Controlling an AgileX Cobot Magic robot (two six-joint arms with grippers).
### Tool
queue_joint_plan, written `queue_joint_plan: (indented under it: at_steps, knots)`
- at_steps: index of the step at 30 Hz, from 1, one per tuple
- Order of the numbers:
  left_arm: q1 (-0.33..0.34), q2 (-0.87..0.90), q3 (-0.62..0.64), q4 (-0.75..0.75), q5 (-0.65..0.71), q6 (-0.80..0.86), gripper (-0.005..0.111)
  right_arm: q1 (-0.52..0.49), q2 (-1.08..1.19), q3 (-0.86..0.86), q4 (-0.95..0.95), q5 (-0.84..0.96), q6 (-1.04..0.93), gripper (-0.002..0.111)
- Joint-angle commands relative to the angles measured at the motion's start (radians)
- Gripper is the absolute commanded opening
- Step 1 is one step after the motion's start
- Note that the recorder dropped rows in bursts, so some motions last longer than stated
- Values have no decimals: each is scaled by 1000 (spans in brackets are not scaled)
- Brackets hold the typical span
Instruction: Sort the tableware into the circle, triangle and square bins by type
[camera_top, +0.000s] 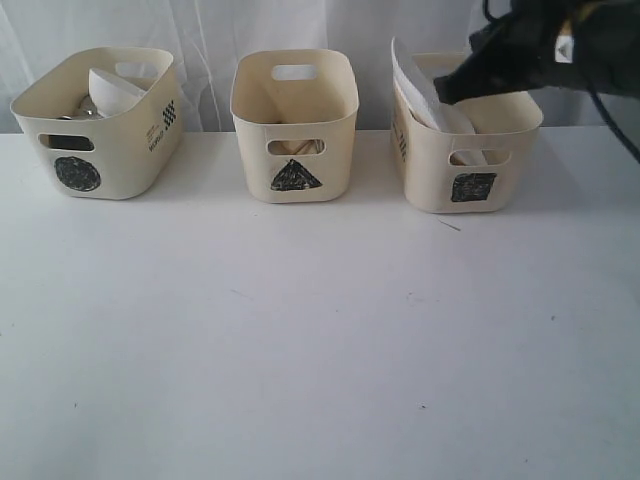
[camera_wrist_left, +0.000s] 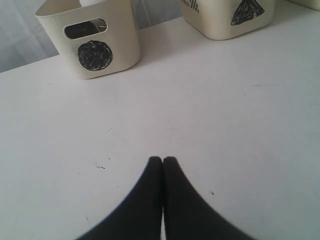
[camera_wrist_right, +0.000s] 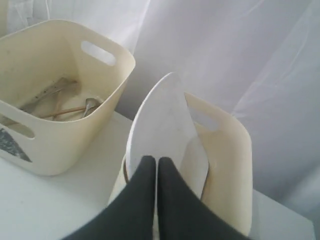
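Note:
The large white square plate (camera_top: 414, 82) (camera_wrist_right: 165, 117) stands tilted in the square bin (camera_top: 465, 155) (camera_wrist_right: 232, 150), its top corner above the rim. My right gripper (camera_top: 440, 97) (camera_wrist_right: 151, 160) is shut, with its tips just in front of the plate's face and nothing between the fingers. The triangle bin (camera_top: 295, 125) (camera_wrist_right: 50, 115) holds wooden chopsticks and steel cutlery (camera_wrist_right: 65, 105). The circle bin (camera_top: 100, 125) (camera_wrist_left: 97, 47) holds the white bowl (camera_top: 115, 88) and steel pieces (camera_top: 82, 108). My left gripper (camera_wrist_left: 163, 160) is shut and empty over bare table, out of the exterior view.
The three bins stand in a row along the back of the white table (camera_top: 320, 340), before a white curtain (camera_top: 300, 25). The triangle bin's corner (camera_wrist_left: 225, 20) shows in the left wrist view. The right arm (camera_top: 560, 50) reaches in from the upper right.

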Motion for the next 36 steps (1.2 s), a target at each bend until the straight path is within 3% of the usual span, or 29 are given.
queue_joint_plan:
  at_steps: [1,6,14,29,36]
  knots:
    - [-5,-5,3,-3,6,0,0,-6,-211,207,26,-63,67,0]
    - [-5,-5,3,-3,6,0,0,-6,-431,438,153,-69,79,0]
    - [-5,-5,3,-3,6,0,0,-6,-651,672,160,-42,104,0]
    - [-5,-5,3,-3,6,0,0,15,-745,737,160,60,104,0]
    - [-5,-5,3,-3,6,0,0,17,-1057,912,158,67,52,0]
